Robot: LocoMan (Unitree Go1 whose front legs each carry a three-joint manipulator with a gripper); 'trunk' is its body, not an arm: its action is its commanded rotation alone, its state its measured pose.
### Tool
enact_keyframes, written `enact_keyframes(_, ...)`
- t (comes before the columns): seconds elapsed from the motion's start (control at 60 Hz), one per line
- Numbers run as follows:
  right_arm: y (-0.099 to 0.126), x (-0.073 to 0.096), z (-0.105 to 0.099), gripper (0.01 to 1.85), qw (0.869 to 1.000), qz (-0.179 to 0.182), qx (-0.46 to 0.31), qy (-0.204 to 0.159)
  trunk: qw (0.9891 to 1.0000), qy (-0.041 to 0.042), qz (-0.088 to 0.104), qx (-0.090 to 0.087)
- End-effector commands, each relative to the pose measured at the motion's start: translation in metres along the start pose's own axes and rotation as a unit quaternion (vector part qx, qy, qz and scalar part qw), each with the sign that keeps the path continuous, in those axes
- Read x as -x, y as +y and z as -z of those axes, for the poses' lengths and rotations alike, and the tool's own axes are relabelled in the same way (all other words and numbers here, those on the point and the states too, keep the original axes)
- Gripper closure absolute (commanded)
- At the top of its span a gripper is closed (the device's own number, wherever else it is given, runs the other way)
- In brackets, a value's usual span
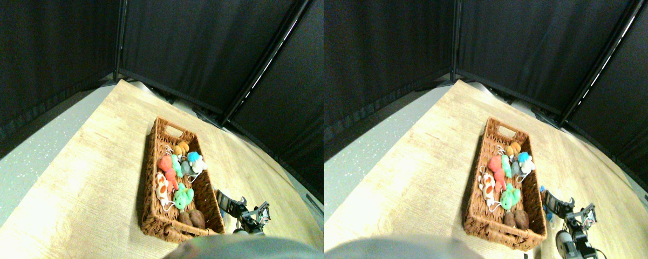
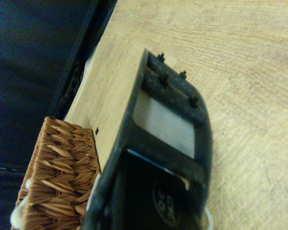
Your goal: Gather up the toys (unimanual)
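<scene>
Stereo pair view puts the wicker basket (image 1: 179, 181) at centre frame on the pale wooden desk (image 1: 86, 178); inside it lie the plush toys (image 1: 177, 175) — orange, red, green, grey, blue-white, spotted and brown; the right hand (image 1: 243, 208) sits low at lower right, just beside the basket, its jaws spread and holding nothing; wrist view shows one dark jaw frame over the desk — the basket's woven corner (image 2: 57, 177) at lower left.

The gripper (image 1: 244, 208) is showing black metal jaws with open frames, small dark screws and grey joints.
</scene>
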Motion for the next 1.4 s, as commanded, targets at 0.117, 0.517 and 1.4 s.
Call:
enact_keyframes(0.117,0.004,-0.007,0.003,0.93,1.000,-0.010,0.005,0.023,0.9998,0.0082,-0.008,0.014)
enact_keyframes(0.517,-0.021,-0.012,0.007,1.00,0.999,0.021,-0.013,0.025,0.9997,0.0084,-0.015,0.016)
enact_keyframes(1.4,0.004,-0.009,0.004,1.80,0.997,-0.047,0.016,-0.064,1.0000,0.0046,-0.003,-0.004)
